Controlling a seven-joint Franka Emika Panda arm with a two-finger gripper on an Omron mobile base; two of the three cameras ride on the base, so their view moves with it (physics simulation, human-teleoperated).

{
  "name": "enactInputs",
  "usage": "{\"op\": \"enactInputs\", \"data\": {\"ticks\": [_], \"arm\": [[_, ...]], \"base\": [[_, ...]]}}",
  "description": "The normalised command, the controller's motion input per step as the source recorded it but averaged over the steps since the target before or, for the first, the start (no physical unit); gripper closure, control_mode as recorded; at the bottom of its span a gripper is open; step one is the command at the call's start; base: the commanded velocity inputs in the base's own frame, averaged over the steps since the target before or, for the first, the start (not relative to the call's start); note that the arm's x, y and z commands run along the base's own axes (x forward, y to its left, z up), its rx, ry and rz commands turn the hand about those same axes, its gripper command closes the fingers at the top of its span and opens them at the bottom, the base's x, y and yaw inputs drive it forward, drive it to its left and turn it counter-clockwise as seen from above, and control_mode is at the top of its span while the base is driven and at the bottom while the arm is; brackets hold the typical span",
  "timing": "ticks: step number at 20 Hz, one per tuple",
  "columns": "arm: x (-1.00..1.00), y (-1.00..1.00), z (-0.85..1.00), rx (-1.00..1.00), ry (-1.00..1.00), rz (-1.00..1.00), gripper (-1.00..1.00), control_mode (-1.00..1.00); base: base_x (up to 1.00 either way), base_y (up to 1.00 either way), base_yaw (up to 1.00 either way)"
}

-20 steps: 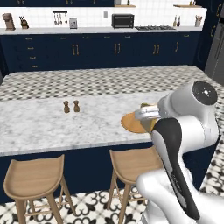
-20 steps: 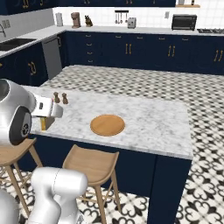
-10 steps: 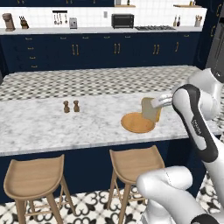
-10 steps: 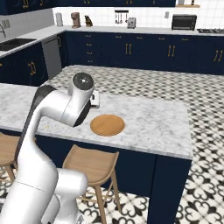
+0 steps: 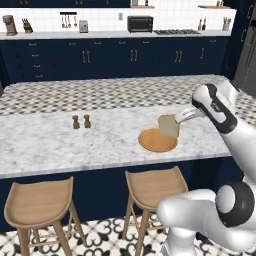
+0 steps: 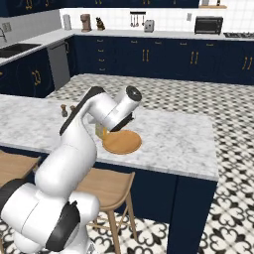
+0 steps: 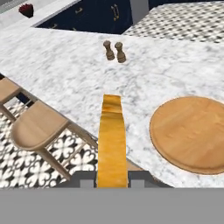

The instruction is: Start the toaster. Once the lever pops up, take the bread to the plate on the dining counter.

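Observation:
The golden-orange bread stands upright on edge, with my gripper shut on it, just above the far right part of the round orange-brown plate. The plate lies on the marbled dining counter near its front edge. In the hand view the bread rises edge-on between the fingers of my gripper, and the plate lies beside it to the right. From the right base view my arm covers most of the bread beside the plate. The small silver toaster stands on the far worktop.
Two small brown shakers stand on the dining counter left of the plate. Two wooden stools are tucked under its front edge. A black microwave and a knife block sit on the far worktop.
The arm has moved a little further over the dining counter, bringing the bread down to the plate. Its hold on the bread is unchanged.

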Motion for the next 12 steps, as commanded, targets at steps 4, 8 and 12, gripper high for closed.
{"op": "enactInputs", "data": {"ticks": [4, 8, 12], "arm": [[0.56, 0.03, -0.65, 0.00, 0.00, 0.04, 1.00, -1.00], [0.10, 0.00, -0.54, 0.08, 0.00, 0.02, 1.00, -1.00], [0.20, 0.00, -0.48, 0.12, 0.00, -0.01, 1.00, -1.00]], "base": [[0.00, 0.00, 0.00], [0.00, 0.00, 0.00], [0.00, 0.00, 0.00]]}}
